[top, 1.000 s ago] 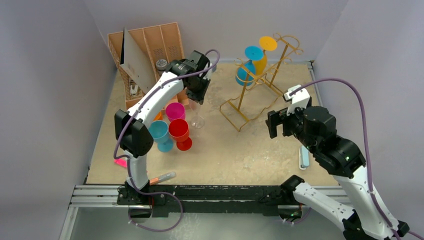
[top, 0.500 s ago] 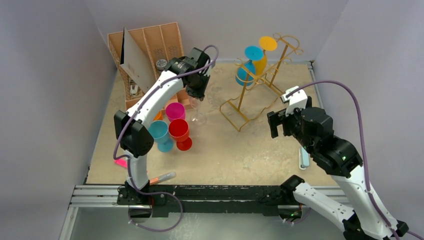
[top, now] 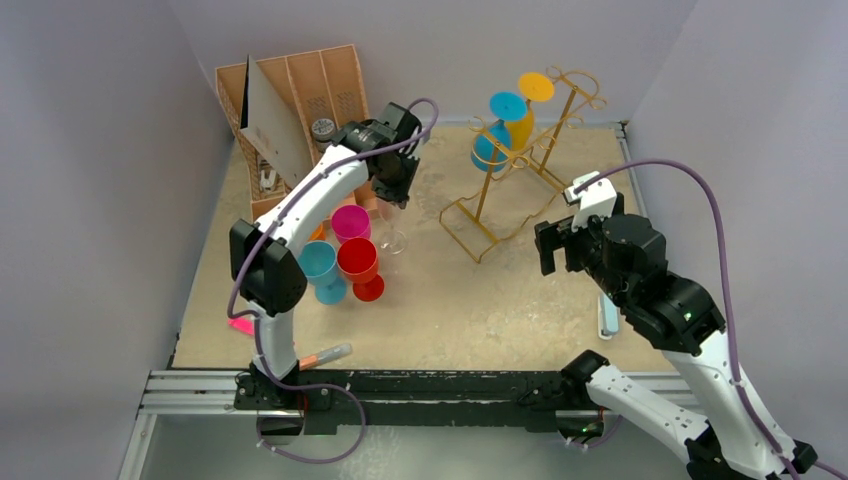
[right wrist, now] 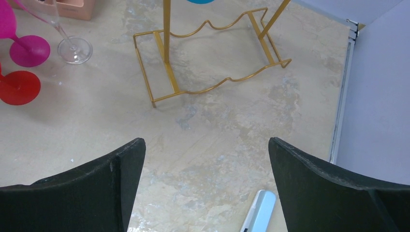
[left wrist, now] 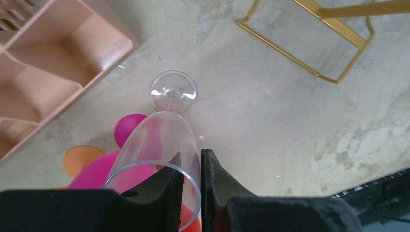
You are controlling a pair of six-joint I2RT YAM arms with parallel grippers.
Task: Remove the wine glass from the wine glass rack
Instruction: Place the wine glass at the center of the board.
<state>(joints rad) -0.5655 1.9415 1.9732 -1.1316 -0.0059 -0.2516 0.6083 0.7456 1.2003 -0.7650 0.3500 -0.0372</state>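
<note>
**Clear wine glass set down beside its coloured neighbours, off the rack**

Clear plastic or glass, the clear wine glass [left wrist: 159, 140] is at about ten o'clock on the table [top: 450, 300], well apart from the gold wire rack [right wrist: 167, 58] at one o'clock. Its round foot appears to rest on the tabletop, with the bowl leaning slightly. The left gripper [left wrist: 192, 159] is clenched on the rim, its two black fingers pinching the thin wall from above. A pink glass [top: 350, 222] is just beside it at eight o'clock, and a tan organiser [top: 300, 90] lies behind. A blue glass [top: 490, 145] and a yellow glass [top: 522, 120] hang upside down on the rack. The right gripper [right wrist: 207, 145] hovers at three o'clock, spread wide and holding nothing.

The step looks like the set-down. To do it well, bring the stem upright so the foot lies flat, part the fingers gently, then rise straight up, keeping clear of the pink glass.
</note>
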